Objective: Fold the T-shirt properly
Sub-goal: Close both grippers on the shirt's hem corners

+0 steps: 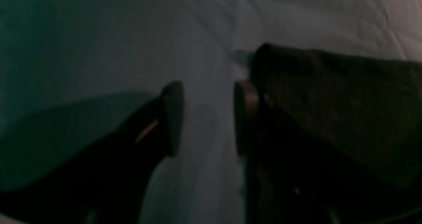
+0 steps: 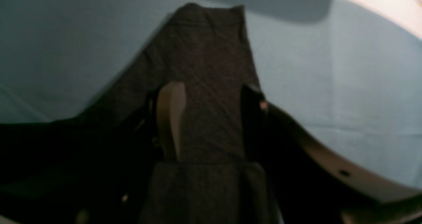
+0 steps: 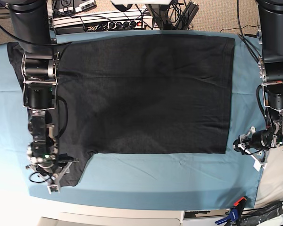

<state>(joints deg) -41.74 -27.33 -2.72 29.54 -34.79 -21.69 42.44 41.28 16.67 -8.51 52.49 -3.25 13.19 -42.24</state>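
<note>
On the base view's left, the right gripper [image 3: 52,181] sits over the sleeve [image 3: 73,169] of the black T-shirt [image 3: 141,94]. Its jaws stand part open, and the sleeve cloth lies below its fingers [image 2: 171,118]; it does not pinch yet. The shirt lies flat on the teal table cloth [image 3: 155,179], its body stretching away from that pincer towards the other. It looks soft, limp and light; hems and sleeve edges seem the best holds. At the far right, the left gripper [image 3: 254,146] stands part open and empty, just beside the shirt's hem edge [image 1: 329,95]. No print or label shows.
</note>
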